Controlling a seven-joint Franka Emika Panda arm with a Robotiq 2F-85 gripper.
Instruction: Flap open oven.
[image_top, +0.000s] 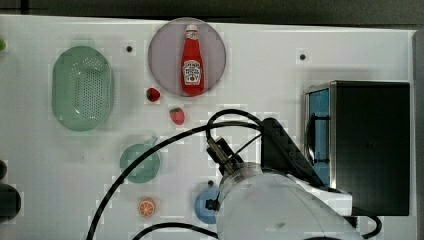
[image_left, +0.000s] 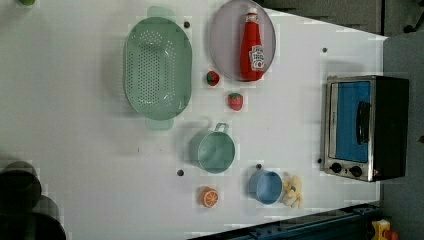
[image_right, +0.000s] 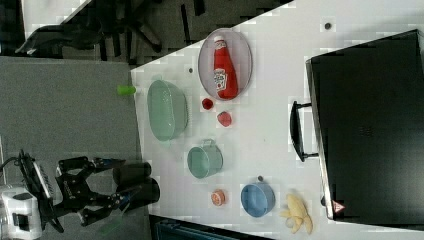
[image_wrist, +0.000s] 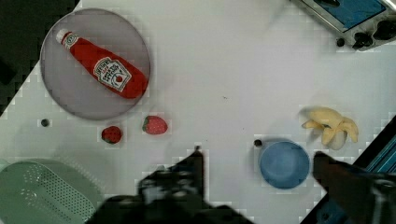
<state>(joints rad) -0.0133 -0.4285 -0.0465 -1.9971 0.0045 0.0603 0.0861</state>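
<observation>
Hand (image_wrist: 259, 161) open wide, apparently holding nothing

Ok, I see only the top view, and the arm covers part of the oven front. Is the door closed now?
Observer: Yes. In the left view the oven door is shut, with its bar handle in front of the blue glass.
Operator: Is something hidden under the arm?
Observer: A peeled banana lies beside the blue bowl, on the side toward the oven.
Operator: And the claw?
Observer: In the wrist view the claw is open and holds nothing.
</observation>
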